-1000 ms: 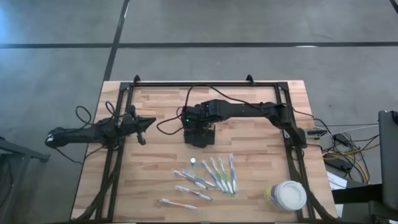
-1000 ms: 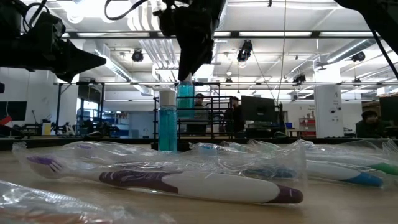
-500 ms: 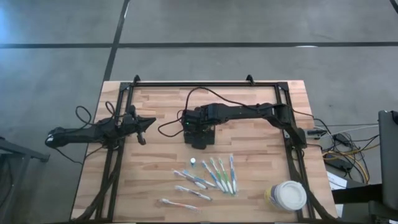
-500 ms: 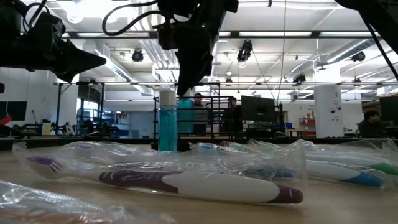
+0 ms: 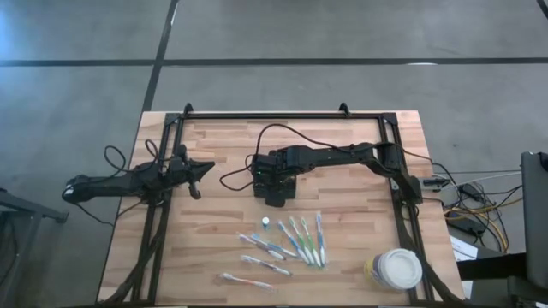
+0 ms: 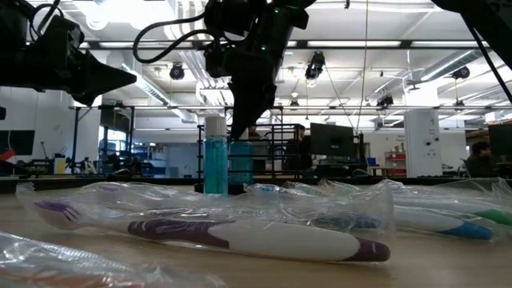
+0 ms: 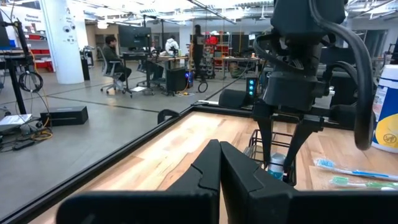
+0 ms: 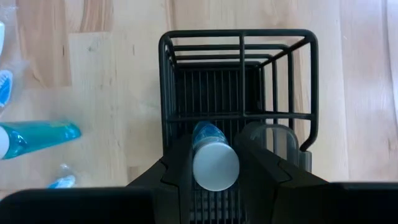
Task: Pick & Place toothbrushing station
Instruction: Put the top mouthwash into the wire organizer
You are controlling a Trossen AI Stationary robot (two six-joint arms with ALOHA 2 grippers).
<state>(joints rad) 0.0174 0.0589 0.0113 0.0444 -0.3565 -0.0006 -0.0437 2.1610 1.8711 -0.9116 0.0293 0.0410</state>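
A small blue bottle with a white cap (image 8: 214, 163) is being gripped between the narrowed fingers (image 8: 177, 165) of the right gripper (image 8: 214, 168), which is being held directly above the toothbrushing station (image 8: 239, 112), a black wire caddy standing upright on the wooden table (image 5: 342, 184) near its middle. In the wrist view the bottle is being pointed down into the caddy's open top, close to one wire wall. A second blue bottle (image 6: 214, 156) is standing on the table just beside the caddy, and wrapped toothbrushes (image 5: 300, 241) are lying nearer the front edge, with a round white tub (image 5: 396, 269) at the right front corner. The left gripper (image 5: 197, 174) is being kept closed and idle over the table's left side, well apart from the work. The likely risk is that the bottle is being released off-centre: it could catch on the wire rim, tip over inside, or nudge the light caddy out of place.
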